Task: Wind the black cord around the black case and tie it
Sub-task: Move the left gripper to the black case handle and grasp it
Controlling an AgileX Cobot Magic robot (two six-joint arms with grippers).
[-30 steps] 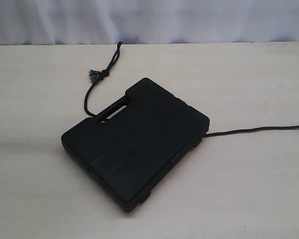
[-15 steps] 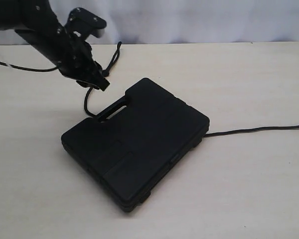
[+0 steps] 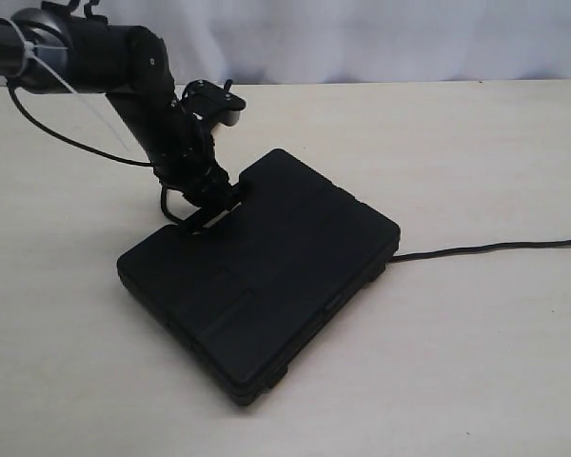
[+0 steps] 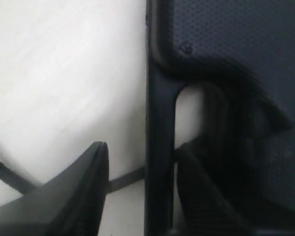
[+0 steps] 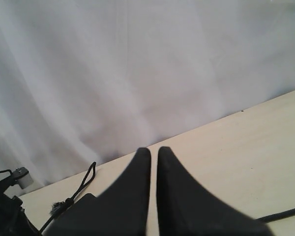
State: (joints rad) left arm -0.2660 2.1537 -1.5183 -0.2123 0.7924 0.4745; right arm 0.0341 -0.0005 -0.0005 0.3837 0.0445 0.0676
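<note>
The black case (image 3: 276, 257) lies flat on the table with its handle (image 3: 209, 211) toward the far left. My left gripper (image 3: 214, 202) is down at that handle. In the left wrist view it (image 4: 142, 150) is open, one finger (image 4: 83, 191) outside the handle bar (image 4: 160, 123) and the other in the slot. The black cord (image 3: 485, 248) comes out from under the case's right side and runs off to the right. Another stretch (image 4: 10, 179) curves on the table by the handle. Its knot and tuft (image 5: 65, 203) show behind the case. My right gripper (image 5: 154, 150) is shut, raised, holding nothing.
The pale table (image 3: 457, 143) extends around the case on all sides. A white curtain (image 3: 362, 38) hangs behind the far edge. The left arm (image 3: 95, 48) and its thin cable (image 3: 67, 143) come in from the upper left.
The left arm entered from the upper left, passed over the cord's knot, and has come down to the case's handle. Case and cord have not moved.
</note>
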